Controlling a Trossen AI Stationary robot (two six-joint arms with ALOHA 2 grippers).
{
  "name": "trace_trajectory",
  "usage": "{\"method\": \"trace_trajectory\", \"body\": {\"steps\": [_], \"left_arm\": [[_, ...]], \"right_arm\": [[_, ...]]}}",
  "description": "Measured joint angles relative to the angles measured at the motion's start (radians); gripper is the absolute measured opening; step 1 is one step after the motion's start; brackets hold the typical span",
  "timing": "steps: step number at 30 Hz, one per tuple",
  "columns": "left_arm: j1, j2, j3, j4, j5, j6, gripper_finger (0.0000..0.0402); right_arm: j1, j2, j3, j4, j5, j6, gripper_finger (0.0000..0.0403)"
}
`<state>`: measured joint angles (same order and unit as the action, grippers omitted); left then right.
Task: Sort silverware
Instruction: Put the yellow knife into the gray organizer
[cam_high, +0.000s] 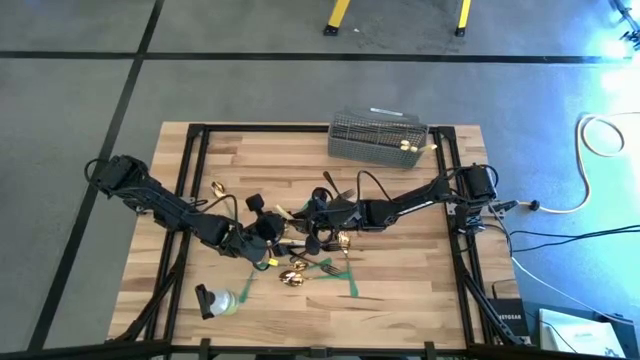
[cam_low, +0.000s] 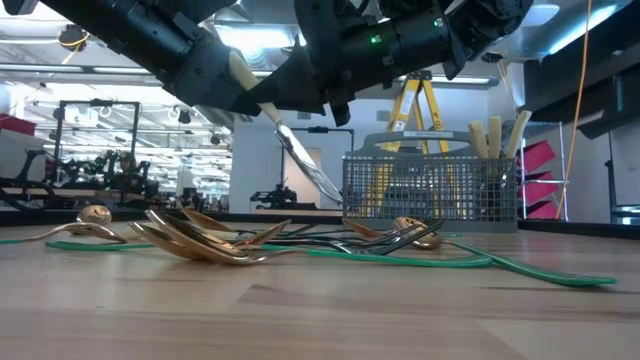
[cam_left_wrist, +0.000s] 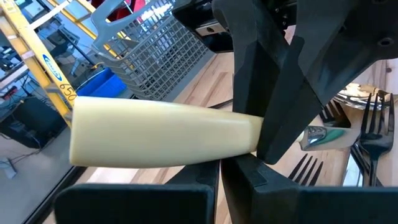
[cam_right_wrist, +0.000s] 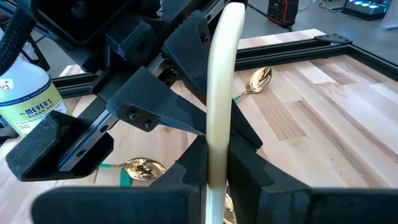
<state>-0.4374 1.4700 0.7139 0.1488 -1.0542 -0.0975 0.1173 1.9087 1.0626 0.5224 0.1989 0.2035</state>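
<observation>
Both end effectors, left (cam_high: 268, 232) and right (cam_high: 318, 222), apparently clamp one knife (cam_low: 295, 150).

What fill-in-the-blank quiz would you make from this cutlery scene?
1. The left fingers and right fingers grip one knife above the table; its handle is ___ in colour.
2. The spoons lying on the table are ___ in colour.
3. The spoon handles on the table are ___ in colour.

Missing words: cream, gold, green.
</observation>
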Motion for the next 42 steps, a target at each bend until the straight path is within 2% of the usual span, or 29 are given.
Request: {"method": "trace_trajectory", "body": {"steps": [13, 18, 24, 28, 31, 34, 37, 39, 41, 42], "left_arm": [[0.0, 0.0, 0.0, -0.008, -0.006, -0.007, 0.0], [-0.001, -0.004, 0.008, 0.013, -0.037, 0.006, 0.0], [-0.003, -0.005, 0.01, 0.039, -0.028, 0.027, 0.0], [-0.005, -0.005, 0.008, 0.032, -0.016, 0.024, 0.0], [-0.008, -0.004, 0.008, 0.025, -0.008, 0.019, 0.0], [-0.008, -0.004, 0.007, 0.026, -0.002, 0.018, 0.0], [-0.008, -0.004, 0.007, 0.024, -0.002, 0.019, 0.0], [-0.008, -0.003, 0.006, 0.025, -0.002, 0.019, 0.0], [-0.008, -0.003, 0.006, 0.026, -0.002, 0.018, 0.0], [-0.008, -0.003, 0.006, 0.025, -0.002, 0.016, 0.0]], "right_arm": [[0.001, -0.008, 0.0, -0.009, 0.015, -0.055, 0.0015], [0.011, -0.077, -0.002, -0.079, 0.045, -0.102, 0.0014], [0.039, -0.231, -0.009, -0.172, 0.282, -0.212, 0.0014], [0.039, -0.351, -0.102, -0.138, 0.384, -0.271, 0.0014], [0.036, -0.472, -0.245, 0.002, 0.45, -0.314, 0.0014], [0.036, -0.605, -0.438, 0.261, 0.517, -0.414, 0.0014], [0.025, -0.715, -0.625, 0.633, 0.538, -0.614, 0.0014], [0.004, -0.767, -0.715, 0.866, 0.59, -0.769, 0.0014], [-0.035, -0.801, -0.78, 1.031, 0.614, -0.9, 0.0014], [-0.057, -0.821, -0.797, 1.052, 0.608, -0.951, 0.0014]]}}
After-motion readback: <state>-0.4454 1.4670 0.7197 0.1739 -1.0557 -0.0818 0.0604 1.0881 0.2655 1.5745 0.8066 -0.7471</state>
